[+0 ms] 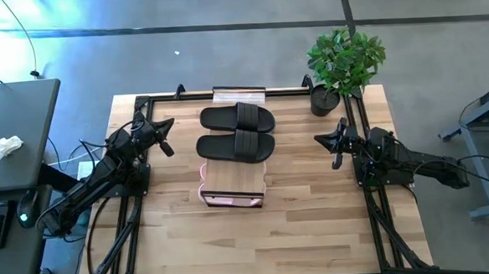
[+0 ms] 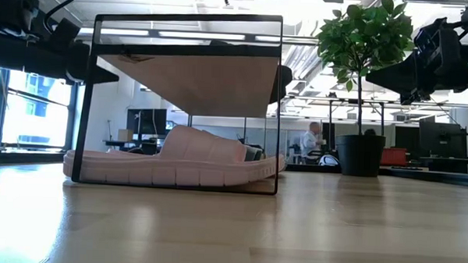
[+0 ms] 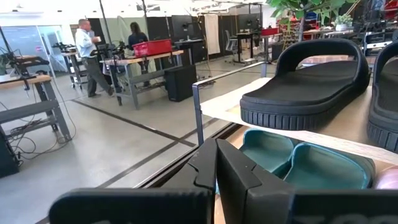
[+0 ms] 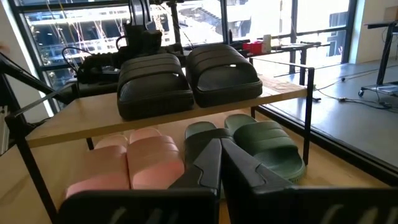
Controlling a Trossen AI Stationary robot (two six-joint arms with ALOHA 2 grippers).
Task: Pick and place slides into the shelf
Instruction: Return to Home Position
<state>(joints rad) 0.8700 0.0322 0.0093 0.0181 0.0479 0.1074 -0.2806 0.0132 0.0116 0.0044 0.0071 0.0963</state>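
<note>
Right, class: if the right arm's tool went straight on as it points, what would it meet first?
Probably the near edge of the low shelf of light wood plank and thin black frame, or the dull green rubber slides beneath it. How high the right tool sits against them is unclear.

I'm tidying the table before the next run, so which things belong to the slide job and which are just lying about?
Job: black slides, pink slides, green slides, shelf, left gripper, right gripper.
Lying about: potted plant, white crumpled wad on side desk.
</note>
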